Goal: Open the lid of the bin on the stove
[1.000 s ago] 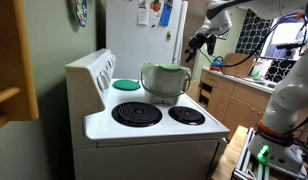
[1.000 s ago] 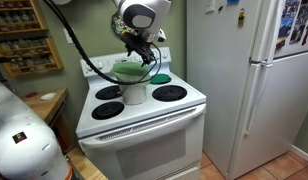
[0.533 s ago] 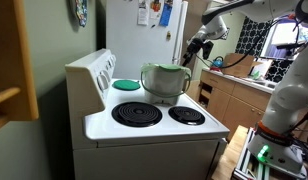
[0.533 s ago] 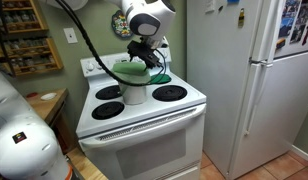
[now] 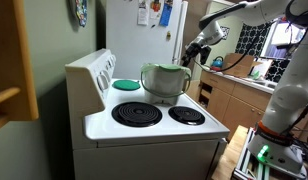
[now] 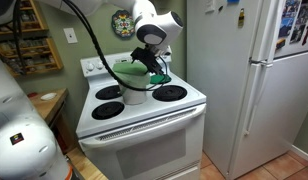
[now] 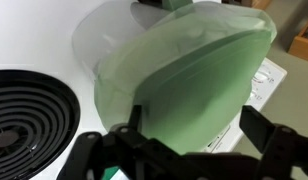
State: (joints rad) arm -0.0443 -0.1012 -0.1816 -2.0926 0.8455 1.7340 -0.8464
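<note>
Lid tilted up on the bin, gripper spread wide and empty.

On the stove (image 5: 144,131), a teal disc (image 5: 125,84) lies on a rear burner by the back panel. Just right of it the bin (image 5: 162,92) stands toward the back of the stovetop, its lid (image 5: 166,71) tipped up and partly open. Farther right in that exterior view the gripper (image 5: 199,45) hangs at the bin's top, right by its lid. In the wrist view its jaws stand wide with nothing grasped.

Camera layout
An exterior view sees the stove (image 5: 154,130) from its side; an exterior view faces the stove (image 6: 144,125) front-on, farther back; both share its whole top. The wrist view sits close over the lid (image 7: 194,80).
</note>
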